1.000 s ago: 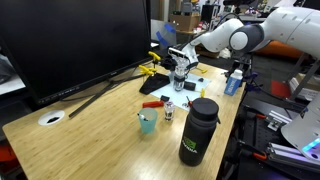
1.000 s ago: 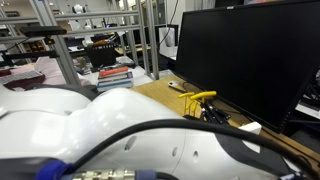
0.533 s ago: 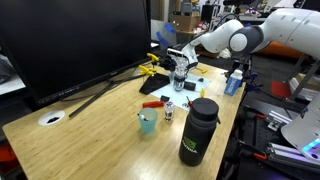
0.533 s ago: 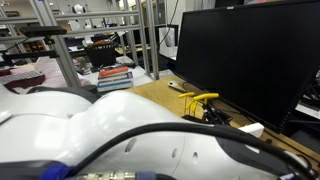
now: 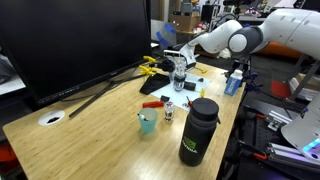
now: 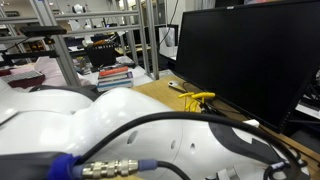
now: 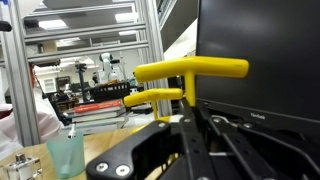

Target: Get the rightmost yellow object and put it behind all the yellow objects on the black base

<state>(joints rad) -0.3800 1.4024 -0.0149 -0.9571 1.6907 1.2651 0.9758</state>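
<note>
Gripper (image 7: 188,118) lowered slightly, clamped tight on rightmost yellow object (image 7: 190,68); other yellow pieces (image 7: 155,97) beside it.

I watch the arm (image 6: 60,120) roll in the foreground of an exterior view. Its white shell is in view, a dark cable (image 6: 200,125) arcs across it, and a blue-and-metal connector (image 6: 100,168) shows at the bottom edge. The gripper (image 5: 176,66) edges slightly toward the black base (image 5: 110,90). The rightmost yellow object (image 5: 150,63) in its grip rides a touch lower.

pieces (image 5: 149,68) on black base (image 5: 105,90), bottle (image 5: 198,130) in front
</note>
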